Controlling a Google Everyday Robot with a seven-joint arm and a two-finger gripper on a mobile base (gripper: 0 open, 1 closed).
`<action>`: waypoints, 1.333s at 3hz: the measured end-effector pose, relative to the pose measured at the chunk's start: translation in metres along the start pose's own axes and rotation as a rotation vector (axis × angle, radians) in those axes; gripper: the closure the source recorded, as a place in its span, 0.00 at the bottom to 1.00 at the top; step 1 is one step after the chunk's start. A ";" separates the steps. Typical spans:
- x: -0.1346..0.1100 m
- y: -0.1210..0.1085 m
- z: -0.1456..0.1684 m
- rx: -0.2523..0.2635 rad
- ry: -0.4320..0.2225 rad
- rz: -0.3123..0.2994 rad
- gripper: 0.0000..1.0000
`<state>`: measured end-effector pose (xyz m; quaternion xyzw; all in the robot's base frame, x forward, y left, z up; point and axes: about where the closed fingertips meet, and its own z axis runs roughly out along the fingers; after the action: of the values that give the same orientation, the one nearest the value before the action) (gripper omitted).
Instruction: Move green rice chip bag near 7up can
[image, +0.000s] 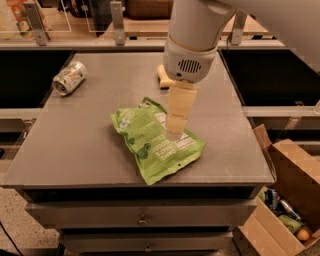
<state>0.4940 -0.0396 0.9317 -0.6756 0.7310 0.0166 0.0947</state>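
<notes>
Jaws, cream and slab-like, opening untellable, over crinkly green rice chip bag (146, 150); cylindrical 7up can (69, 78) well apart.

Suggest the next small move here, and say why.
Probably lower the gripper onto the green rice chip bag to grasp it: the gripper is over the bag's middle, the bag lies flat, and the 7up can lies far off at the back left.

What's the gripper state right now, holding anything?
Gripper: down over the middle of the green rice chip bag, which lies flat on the table; open, closed or gripping cannot be told.
</notes>
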 end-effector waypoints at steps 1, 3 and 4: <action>-0.021 -0.001 0.023 -0.060 -0.015 0.002 0.00; -0.055 0.000 0.065 -0.163 -0.080 0.021 0.00; -0.062 0.001 0.087 -0.183 -0.117 0.033 0.00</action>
<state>0.5073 0.0345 0.8557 -0.6673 0.7306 0.1242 0.0749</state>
